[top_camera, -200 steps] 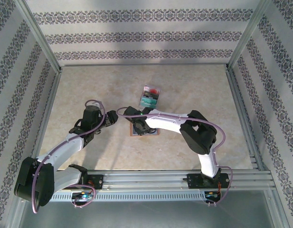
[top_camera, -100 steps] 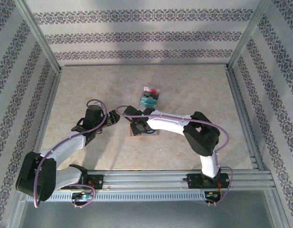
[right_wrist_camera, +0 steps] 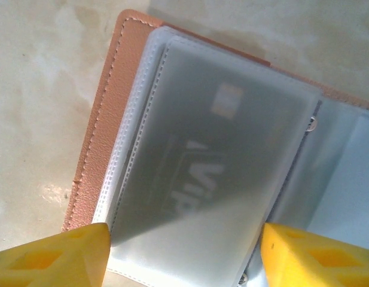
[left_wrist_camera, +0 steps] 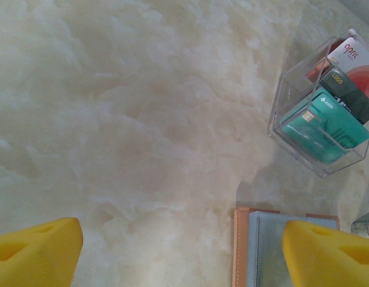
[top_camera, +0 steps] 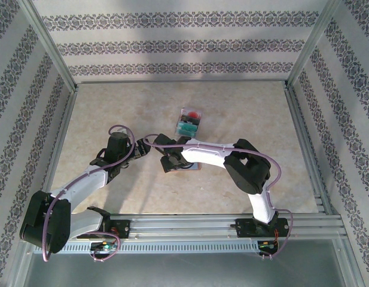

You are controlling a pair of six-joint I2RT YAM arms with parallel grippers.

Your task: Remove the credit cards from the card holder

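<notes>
Since the earlier frame, the right arm has drawn its wrist a little to the left over the small flat brown leather-like card holder (top_camera: 194,168). The left arm has stayed about where it was.

Seen from above, the card holder lies open on the pale marbled table top (top_camera: 112,107), near the middle, and the right arm covers most of it. The right gripper (top_camera: 169,160) hangs over its left part. From the right wrist we see the card holder (right_wrist_camera: 97,149) close up. Its stitched brown cover edge is on the left, and a frosted plastic sleeve (right_wrist_camera: 214,173) lies on top of it. Through the sleeve a card's chip and some pale lettering show faintly. The right gripper (right_wrist_camera: 184,257) has its yellow fingertips (right_wrist_camera: 49,260) spread wide, one at each lower corner of the view. The sleeve lies beneath the gap between them, and the gripper has hold of nothing.

The left gripper (top_camera: 139,149) sits just to the left of the card holder, apart from it. In its wrist view the left gripper (left_wrist_camera: 181,257) also has its yellow fingertips (left_wrist_camera: 34,254) far apart, with bare table between them and nothing held. A corner of the card holder (left_wrist_camera: 256,248) with its blue-grey inside shows beside the right-hand fingertip.

A clear plastic box (top_camera: 188,121) stands on the table beyond the card holder, near it but not touching. In the left wrist view, the box (left_wrist_camera: 322,113) holds a teal card, a dark green card and a red and white card, leaning side by side.
</notes>
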